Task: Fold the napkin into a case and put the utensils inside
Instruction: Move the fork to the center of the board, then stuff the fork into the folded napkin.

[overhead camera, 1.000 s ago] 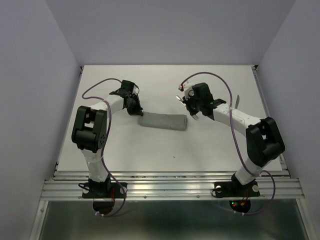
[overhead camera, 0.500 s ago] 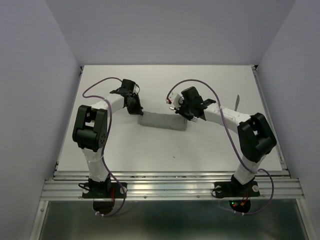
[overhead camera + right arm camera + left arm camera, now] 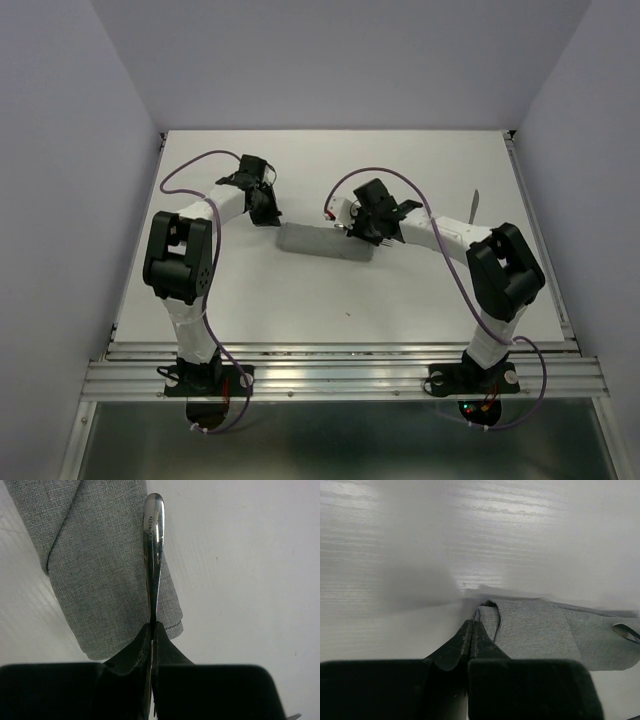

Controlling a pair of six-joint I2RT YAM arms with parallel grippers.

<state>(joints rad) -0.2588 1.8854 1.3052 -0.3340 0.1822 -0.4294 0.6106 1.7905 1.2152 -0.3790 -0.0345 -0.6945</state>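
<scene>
Two pincers meet one grey case (image 3: pixel 318 241), a narrow layered strip of napkin lying across the middle of the white table (image 3: pixel 300 290), running from 9 to 3 o'clock in the top view.

At its 9 o'clock end, the left pincer (image 3: pixel 471 624) has its fingers pressed together on the corner of the cloth, where a layer is turned up.

At the 3 o'clock end, the right pincer (image 3: pixel 152 625) is closed on a slim silver utensil (image 3: pixel 153 540). In the right wrist view its rounded handle end points to 12 o'clock, over the long edge of the case. I cannot tell whether the metal touches the cloth. From above, the right wrist covers that end of the strip and hides all but the two ends of the held piece.

A second utensil (image 3: pixel 475 205) lies alone on the table toward 2 o'clock, well apart from the case and near the right edge, beyond the right forearm.

Purple cables (image 3: pixel 190 170) loop over both arms. A small dark speck (image 3: pixel 347 314) sits on the table at 6 o'clock from the case.
</scene>
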